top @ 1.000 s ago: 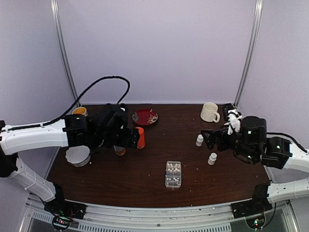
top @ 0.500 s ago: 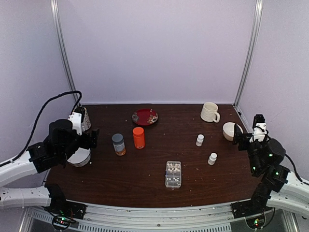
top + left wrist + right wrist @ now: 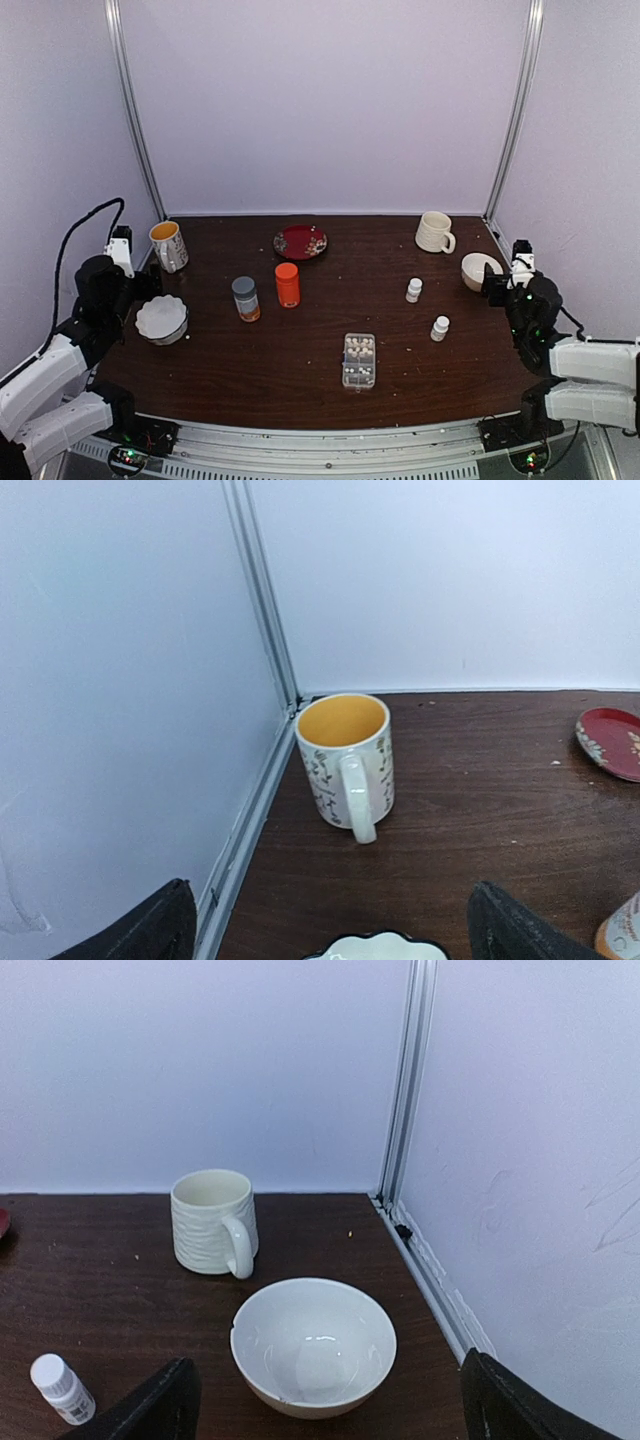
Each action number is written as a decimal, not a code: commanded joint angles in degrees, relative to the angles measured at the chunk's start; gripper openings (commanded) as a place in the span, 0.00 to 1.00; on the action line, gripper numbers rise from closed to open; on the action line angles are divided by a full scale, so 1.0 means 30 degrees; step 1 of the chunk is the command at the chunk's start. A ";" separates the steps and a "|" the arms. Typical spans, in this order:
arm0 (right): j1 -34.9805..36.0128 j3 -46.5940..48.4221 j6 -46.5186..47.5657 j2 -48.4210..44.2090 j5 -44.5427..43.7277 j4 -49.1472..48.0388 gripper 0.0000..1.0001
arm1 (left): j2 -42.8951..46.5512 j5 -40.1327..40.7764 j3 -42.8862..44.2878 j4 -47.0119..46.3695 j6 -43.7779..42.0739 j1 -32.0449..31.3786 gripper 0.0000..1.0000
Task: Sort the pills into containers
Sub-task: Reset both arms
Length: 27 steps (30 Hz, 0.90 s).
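1. Spread and empty: left claw [image 3: 335,925], right claw [image 3: 325,1400].
2. The organiser box [image 3: 358,361], pills [image 3: 358,347] inside, lies between the claws, well apart from both.
3. Judgement: no pick is in hand. Any move to the box needs a long inward reach.

Dark wooden table [image 3: 250,375].
Far left: patterned mug [image 3: 168,246]; scalloped white bowl [image 3: 161,318] nearer.
Left of centre: grey-capped bottle [image 3: 244,298] just beside orange bottle [image 3: 288,285].
Far centre: red plate [image 3: 300,241].
Far right: cream mug [image 3: 434,232]; plain white bowl [image 3: 478,270] nearer, at right edge.
Right of centre: small white bottle [image 3: 414,290]; second white bottle [image 3: 440,328] nearer.
Near centre: clear organiser box [image 3: 359,361].
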<state>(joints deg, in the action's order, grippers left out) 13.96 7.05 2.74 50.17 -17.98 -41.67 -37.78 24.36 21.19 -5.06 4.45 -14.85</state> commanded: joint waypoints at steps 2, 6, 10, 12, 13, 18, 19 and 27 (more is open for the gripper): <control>-0.0793 0.0970 -0.0639 0.4667 0.0027 -0.5413 0.94 | -0.1992 0.0329 -0.1144 -0.4417 -0.0135 0.1513 0.98; -0.2461 0.1525 -0.0827 0.6842 0.1734 -0.6960 0.96 | -0.3924 0.0740 -0.2396 -0.9088 -0.0793 0.1866 0.97; -0.3223 0.1477 -0.1765 0.9388 0.1953 -0.9104 0.99 | -0.6937 0.0519 -0.3221 -1.3745 -0.2196 0.2446 0.98; -0.3217 0.2479 -0.1708 0.9113 0.2106 -0.7006 0.99 | -0.8430 -0.0022 -0.2723 -1.4321 -0.2555 0.2748 0.97; -0.3220 0.2323 -0.1486 0.9438 0.2148 -0.7904 1.00 | -0.9078 -0.0501 -0.2515 -1.4699 -0.2598 0.2928 0.98; -0.3216 0.2376 -0.1567 0.9242 0.2059 -0.7445 1.00 | -1.1656 -0.1941 -0.1530 -1.6460 -0.2988 0.3452 0.98; -0.3216 0.2427 -0.1564 0.9095 0.2157 -0.6996 1.00 | -1.2227 -0.2026 -0.1428 -1.6933 -0.3129 0.3566 0.98; -0.3216 0.2571 -0.1184 0.9279 0.2887 -0.7107 1.00 | -1.4751 -0.5177 -0.1103 -1.8470 -0.2655 0.4775 0.97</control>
<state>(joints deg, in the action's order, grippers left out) 4.56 13.56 -1.43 77.93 -10.72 -62.48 -81.56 14.57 16.08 -55.37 -3.22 -1.30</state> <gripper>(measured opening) 0.995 0.975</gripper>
